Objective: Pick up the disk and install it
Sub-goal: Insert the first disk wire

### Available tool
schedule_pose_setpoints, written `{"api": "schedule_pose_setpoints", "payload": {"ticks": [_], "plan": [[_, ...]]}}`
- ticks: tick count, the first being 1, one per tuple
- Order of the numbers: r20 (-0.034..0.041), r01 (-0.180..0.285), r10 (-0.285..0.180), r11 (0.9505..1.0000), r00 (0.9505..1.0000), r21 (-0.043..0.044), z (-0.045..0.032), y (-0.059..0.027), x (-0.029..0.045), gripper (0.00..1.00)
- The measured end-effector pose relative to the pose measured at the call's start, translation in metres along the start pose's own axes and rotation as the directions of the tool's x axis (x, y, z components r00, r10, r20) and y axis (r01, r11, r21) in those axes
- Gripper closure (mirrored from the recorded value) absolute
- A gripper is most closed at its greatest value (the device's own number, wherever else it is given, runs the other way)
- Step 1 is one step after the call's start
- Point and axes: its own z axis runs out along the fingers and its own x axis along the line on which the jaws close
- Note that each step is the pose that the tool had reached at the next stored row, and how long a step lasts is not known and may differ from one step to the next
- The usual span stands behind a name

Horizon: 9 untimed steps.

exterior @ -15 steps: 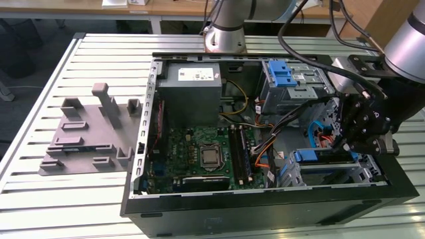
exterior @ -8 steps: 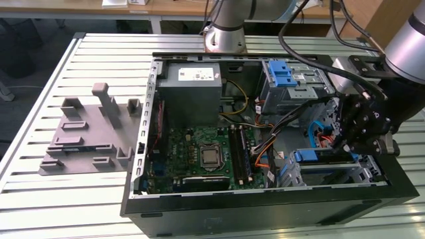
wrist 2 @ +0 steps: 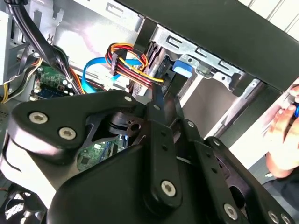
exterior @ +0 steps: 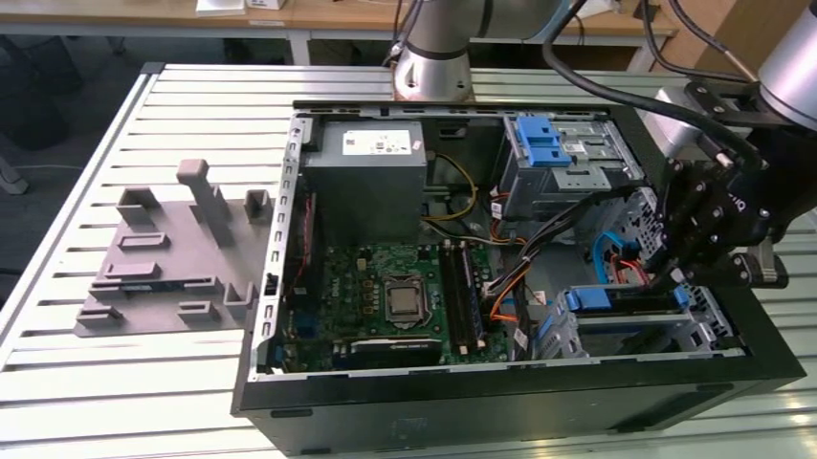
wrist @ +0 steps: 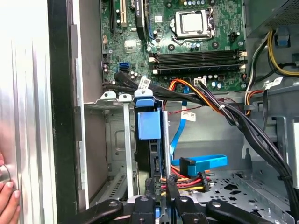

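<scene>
- Looking down into the open computer case [exterior: 511, 392] in the exterior view, you see the gripper [exterior: 699, 263] lowered at the case's corner on that view's right, over the drive bay [exterior: 638, 330] near the front wall.
- The disk [exterior: 626, 298] stands on edge in that bay, its blue rail end facing up (the label is not readable from here).
- In the first wrist view the disk [wrist: 150, 140] sits upright between the bay's metal walls, with the gripper [wrist: 161, 198] narrowed around its near edge; the fingertips [wrist: 172, 191] sit close on either side, but the jaws do not grip the disk yet.
- The second wrist view shows the gripper [wrist 2: 156, 100] at the disk's edge, beside the bundle of coloured power wires [wrist 2: 128, 63].
- A blue data cable [wrist: 201, 163] lies on the case floor just beside the bay.
- The motherboard [exterior: 383, 296] fills the case's middle, and the grey power supply [exterior: 364, 182] sits behind it.
- A person's hand [wrist: 7, 200] rests on the table outside the case.
</scene>
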Motion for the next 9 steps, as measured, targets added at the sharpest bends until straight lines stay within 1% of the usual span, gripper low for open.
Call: {"api": "schedule_pose_setpoints", "payload": {"ticks": [3,5,9], "plan": [[-0.0001,0.0,0.0,1.0,1.0,0.0,-0.0003,0.0,0.0,0.78],[-0.0002,0.0,0.0,1.0,1.0,0.0,-0.0004,0.0,0.0,0.89],[-0.0001,0.0,0.0,1.0,1.0,0.0,-0.0007,0.0,0.0,0.89]]}}
